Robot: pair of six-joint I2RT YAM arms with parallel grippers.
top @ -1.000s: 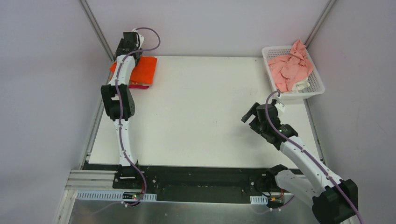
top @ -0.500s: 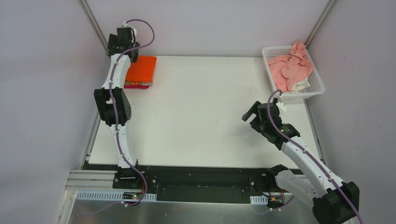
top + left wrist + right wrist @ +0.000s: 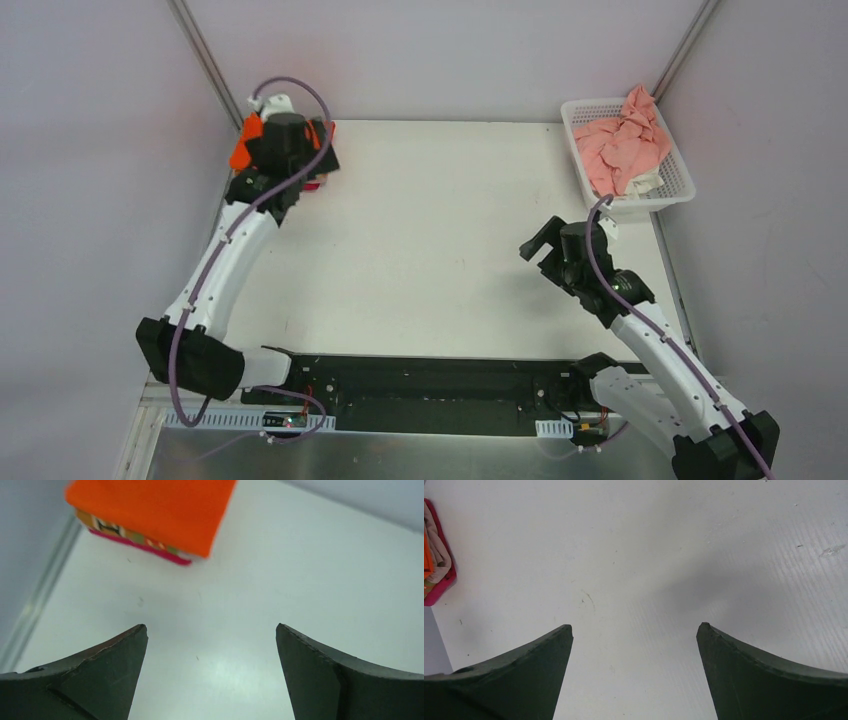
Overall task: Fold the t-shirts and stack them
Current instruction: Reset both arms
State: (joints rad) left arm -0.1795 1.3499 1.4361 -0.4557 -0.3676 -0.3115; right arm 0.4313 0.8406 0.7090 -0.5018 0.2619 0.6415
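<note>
A folded stack of t-shirts lies at the table's far left corner: a bright orange shirt on top, a patterned layer and a magenta one beneath. In the top view my left gripper hangs over this stack and hides most of it. In its wrist view the left gripper is open and empty, with bare table between the fingers and the stack just ahead. Crumpled light pink shirts fill the basket. My right gripper hovers open and empty at mid-right, and the stack's edge shows far off.
The white lattice basket stands at the far right corner. Slanted frame posts rise at both back corners. The left arm's elbow hangs past the table's near left edge.
My left gripper opened wider and rose over the stack as its elbow swung out to the left. The right arm barely moved.
</note>
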